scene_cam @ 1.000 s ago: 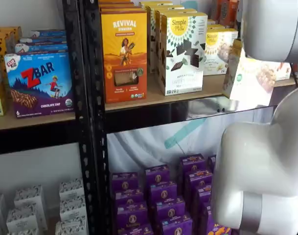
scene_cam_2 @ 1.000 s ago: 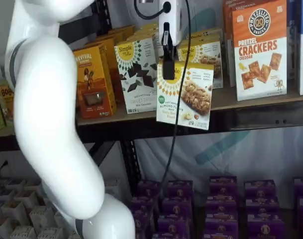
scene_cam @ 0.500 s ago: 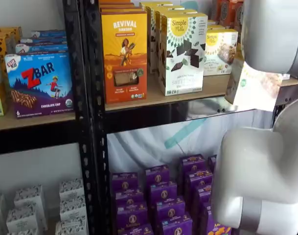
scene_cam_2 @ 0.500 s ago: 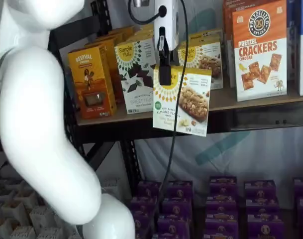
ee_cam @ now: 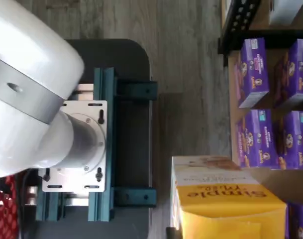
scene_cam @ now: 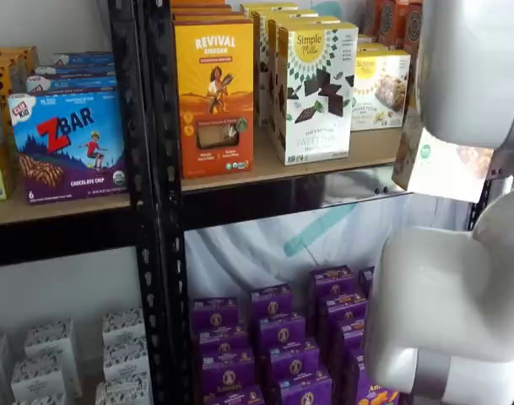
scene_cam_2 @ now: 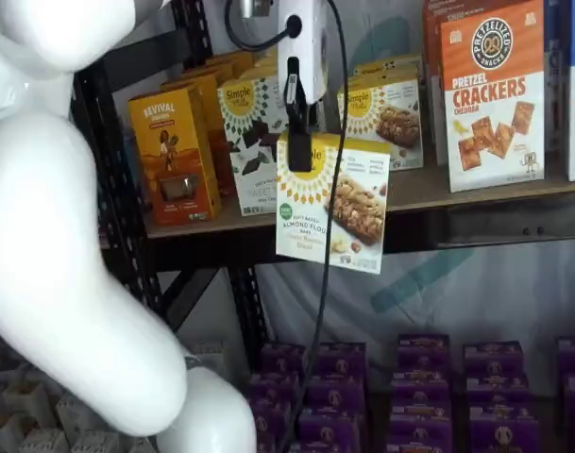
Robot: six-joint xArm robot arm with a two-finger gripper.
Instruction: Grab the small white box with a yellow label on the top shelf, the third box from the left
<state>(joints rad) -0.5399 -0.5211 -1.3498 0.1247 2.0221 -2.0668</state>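
Note:
The small white box (scene_cam_2: 334,203), cream with a yellow sunburst logo and a baked-bar photo, hangs tilted in the air in front of the top shelf (scene_cam_2: 457,189), clear of the board. My gripper (scene_cam_2: 299,156) is shut on the box's top edge, with a black finger showing over its front and a cable beside it. In a shelf view the box (scene_cam: 446,164) shows partly behind the white arm, beside the top shelf (scene_cam: 265,171). The wrist view shows the box (ee_cam: 221,204) close up, with its yellow top flap.
On the top shelf stand an orange box (scene_cam_2: 172,151), a taller white box with chocolate pieces (scene_cam_2: 254,132), another small white box (scene_cam_2: 386,118) and an orange-and-white crackers box (scene_cam_2: 493,94). Purple boxes (scene_cam_2: 419,387) fill the level below. The white arm (scene_cam_2: 70,245) fills the left.
The gripper has carried the held box away from the shelf, a little further out. The arm's elbow has swung along with it.

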